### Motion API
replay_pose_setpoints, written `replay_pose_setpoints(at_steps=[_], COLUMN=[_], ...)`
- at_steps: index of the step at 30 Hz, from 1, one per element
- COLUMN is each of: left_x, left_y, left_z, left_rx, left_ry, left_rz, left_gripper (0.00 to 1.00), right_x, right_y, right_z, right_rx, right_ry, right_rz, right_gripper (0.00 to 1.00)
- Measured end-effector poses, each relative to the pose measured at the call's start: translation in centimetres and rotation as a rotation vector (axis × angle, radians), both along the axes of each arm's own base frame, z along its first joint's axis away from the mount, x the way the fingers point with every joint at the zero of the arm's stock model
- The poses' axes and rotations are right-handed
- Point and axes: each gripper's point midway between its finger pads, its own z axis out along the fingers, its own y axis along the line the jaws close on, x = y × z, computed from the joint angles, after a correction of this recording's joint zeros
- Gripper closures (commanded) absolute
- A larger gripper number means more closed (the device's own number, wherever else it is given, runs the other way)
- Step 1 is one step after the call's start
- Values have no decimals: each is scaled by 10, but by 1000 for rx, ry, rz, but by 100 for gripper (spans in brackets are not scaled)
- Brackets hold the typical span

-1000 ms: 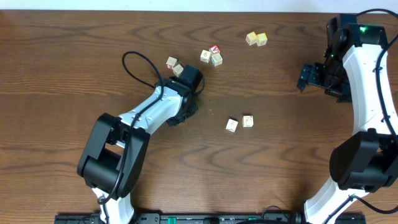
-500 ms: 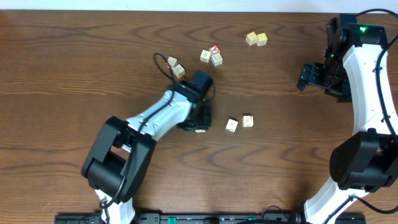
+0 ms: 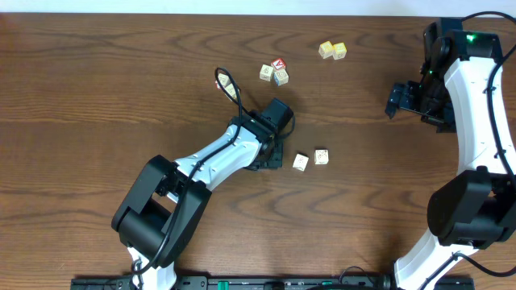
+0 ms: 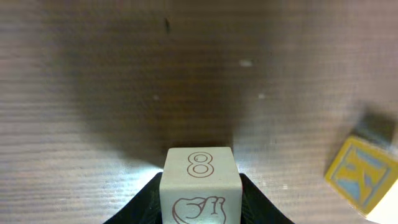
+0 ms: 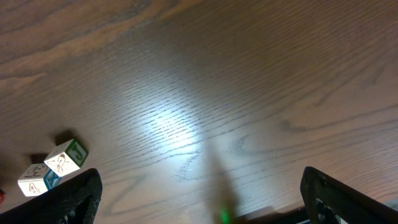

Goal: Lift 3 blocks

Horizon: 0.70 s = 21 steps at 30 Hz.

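**A:** Pinching narrow with the left gripper [image 4: 201, 193] on a cream wooden block [image 4: 200, 168], dark fingers [image 4: 143, 206] flat against both flanks.

**B:** Crisp square edges, smooth matte top, a thin brown "8" printed there, a line drawing on the near face. Sitting at mid-table, hidden from overhead under the white wrist. On or off the surface? Cannot tell.

**A:** Streaky brown wood grain on the table [image 4: 93, 93]. At four o'clock from the held block, a tilted cube [image 4: 364, 180] with a yellow face and a blue letter, clear of the fingers.

**B:** From above, at four o'clock of the left wrist: a second cream block [image 3: 300, 162] and a third cream block [image 3: 321, 156], just beside each other, faint marks on top.

**A:** Out at the table's two o'clock, spread wide with the right gripper [image 5: 200, 177]. Only glossy grain between those black fingers.
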Motion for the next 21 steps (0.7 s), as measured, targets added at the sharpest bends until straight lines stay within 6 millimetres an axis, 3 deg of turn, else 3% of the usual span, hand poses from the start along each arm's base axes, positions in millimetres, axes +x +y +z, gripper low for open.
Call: replay_pose_setpoints(at_steps=[7,15,18,21], left_x=[5,-5,-3,0], left_y=[4,12,11,9], left_z=[0,2,17,48], left_rx=[16,51,36,-8], left_ry=[-20,18,-2,-57], left_rz=[38,50,52,54], left_gripper=[53,42,39,38], right_x=[0,0,0,0], right_y=[0,0,0,0], right_z=[0,0,0,0], right_rx=[0,0,0,0], right_ry=[0,0,0,0], right_rz=[0,0,0,0], right_gripper=[1,1,1,1])
